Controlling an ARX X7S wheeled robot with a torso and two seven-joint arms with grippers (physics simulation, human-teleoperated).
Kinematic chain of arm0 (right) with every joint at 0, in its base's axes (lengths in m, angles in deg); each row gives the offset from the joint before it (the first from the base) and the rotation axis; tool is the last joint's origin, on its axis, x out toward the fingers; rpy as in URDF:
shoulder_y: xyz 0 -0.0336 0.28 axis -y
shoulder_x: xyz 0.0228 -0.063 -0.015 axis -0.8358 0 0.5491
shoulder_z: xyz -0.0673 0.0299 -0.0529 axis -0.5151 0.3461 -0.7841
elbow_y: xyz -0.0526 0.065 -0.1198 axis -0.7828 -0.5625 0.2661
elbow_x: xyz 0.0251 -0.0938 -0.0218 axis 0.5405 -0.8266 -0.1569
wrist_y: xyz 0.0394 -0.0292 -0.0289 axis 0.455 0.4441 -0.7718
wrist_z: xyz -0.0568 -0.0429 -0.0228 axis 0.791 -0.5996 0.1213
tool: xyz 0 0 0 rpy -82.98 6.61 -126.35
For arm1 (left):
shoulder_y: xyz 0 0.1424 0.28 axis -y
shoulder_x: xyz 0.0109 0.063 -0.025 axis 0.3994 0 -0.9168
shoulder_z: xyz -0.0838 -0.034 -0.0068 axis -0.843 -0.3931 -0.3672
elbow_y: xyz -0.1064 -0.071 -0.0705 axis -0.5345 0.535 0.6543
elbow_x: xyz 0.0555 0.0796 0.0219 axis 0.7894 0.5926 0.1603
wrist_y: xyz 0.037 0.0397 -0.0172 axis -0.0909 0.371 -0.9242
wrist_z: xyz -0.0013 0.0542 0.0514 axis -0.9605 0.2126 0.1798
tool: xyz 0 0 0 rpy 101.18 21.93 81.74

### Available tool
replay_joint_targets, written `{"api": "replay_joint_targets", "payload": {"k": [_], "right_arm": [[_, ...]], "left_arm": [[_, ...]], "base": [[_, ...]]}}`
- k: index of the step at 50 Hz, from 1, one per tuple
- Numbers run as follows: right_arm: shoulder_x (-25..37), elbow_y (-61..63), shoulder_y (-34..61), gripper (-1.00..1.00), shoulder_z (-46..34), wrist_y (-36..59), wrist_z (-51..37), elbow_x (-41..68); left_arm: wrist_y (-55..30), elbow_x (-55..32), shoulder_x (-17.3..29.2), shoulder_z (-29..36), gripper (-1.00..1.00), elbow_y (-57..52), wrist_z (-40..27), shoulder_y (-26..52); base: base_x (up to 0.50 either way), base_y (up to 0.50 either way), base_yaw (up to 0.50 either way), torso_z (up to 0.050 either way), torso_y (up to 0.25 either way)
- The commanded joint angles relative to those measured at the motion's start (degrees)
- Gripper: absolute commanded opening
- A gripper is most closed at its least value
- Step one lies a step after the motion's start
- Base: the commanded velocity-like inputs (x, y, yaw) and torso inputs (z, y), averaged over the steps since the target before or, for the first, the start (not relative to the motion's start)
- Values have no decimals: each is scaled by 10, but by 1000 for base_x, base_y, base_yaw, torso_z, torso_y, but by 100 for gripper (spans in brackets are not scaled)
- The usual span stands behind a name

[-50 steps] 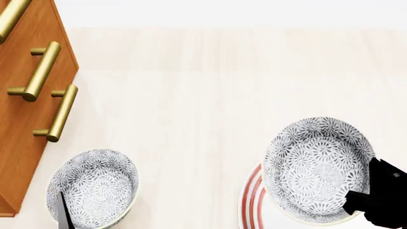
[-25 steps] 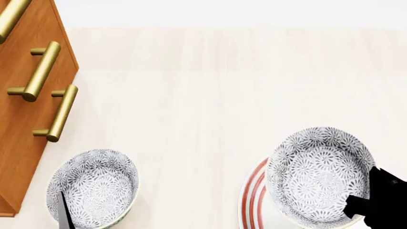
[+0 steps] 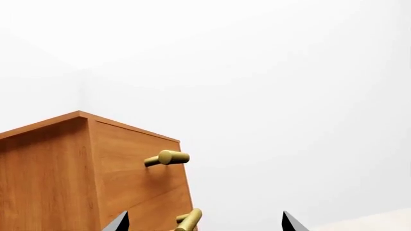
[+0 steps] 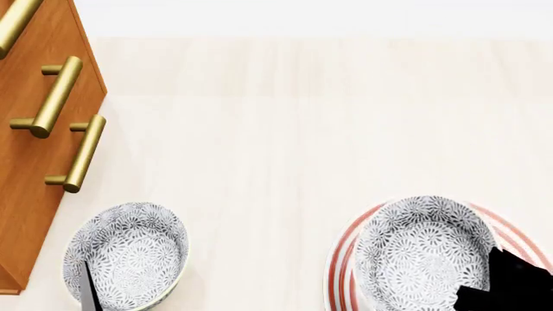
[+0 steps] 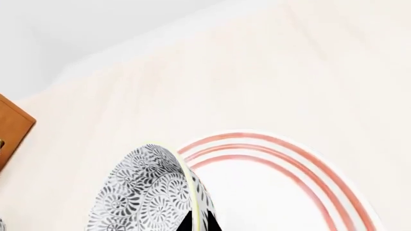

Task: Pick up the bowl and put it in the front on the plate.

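Placement looks nearly done: the bowl (image 4: 425, 251) is off the table and sits within the outline of the plate (image 4: 343, 259), whose red rings show around it on the left and upper right in the head view. What remains, as I judge it, is to set the bowl flat on the plate, let go, and draw the arm clear. Whether the bowl's base already touches the plate cannot be told; in the right wrist view the bowl (image 5: 151, 192) appears on edge, its rim seen side-on, with the plate's (image 5: 308, 183) white centre just beside it.

The right gripper (image 4: 506, 285) is clamped on the bowl's rim at the near right side, its dark fingers straddling the wall, one inside and one outside as far as the wrist view shows. The bowl thus lies directly in the grip, extending away from the gripper toward the table's middle.

The left gripper (image 3: 202, 224) holds nothing, and its two tips stand well apart, pointing toward the cabinet (image 3: 77, 173). A second, look-alike bowl (image 4: 129, 253) rests on the table near the cabinet, beside that arm, well apart from the plate.
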Motion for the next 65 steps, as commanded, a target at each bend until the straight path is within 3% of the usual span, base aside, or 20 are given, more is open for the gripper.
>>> {"api": "replay_joint_targets", "payload": {"k": [1,46,52,53,65], "right_arm": [[-16,-19,-1,-100,3,4,10,-18],[-76,-86,30,-100,-29,38,13,-75],[-56,-71,29,-100,-30,52,6,-72],[-52,-70,29,100,-29,53,4,-73],[-12,-62,27,100,-13,57,-11,-49]], "left_arm": [[-2,5,-4,-3,100,0,5,1],[-8,1,1,0,100,0,-3,5],[-7,0,1,3,100,1,-4,3],[-5,-2,1,4,100,4,-4,2],[2,-12,3,7,100,14,-7,2]], "base": [[0,0,0,0,0],[0,0,0,0,0],[0,0,0,0,0],[0,0,0,0,0],[0,0,0,0,0]]}}
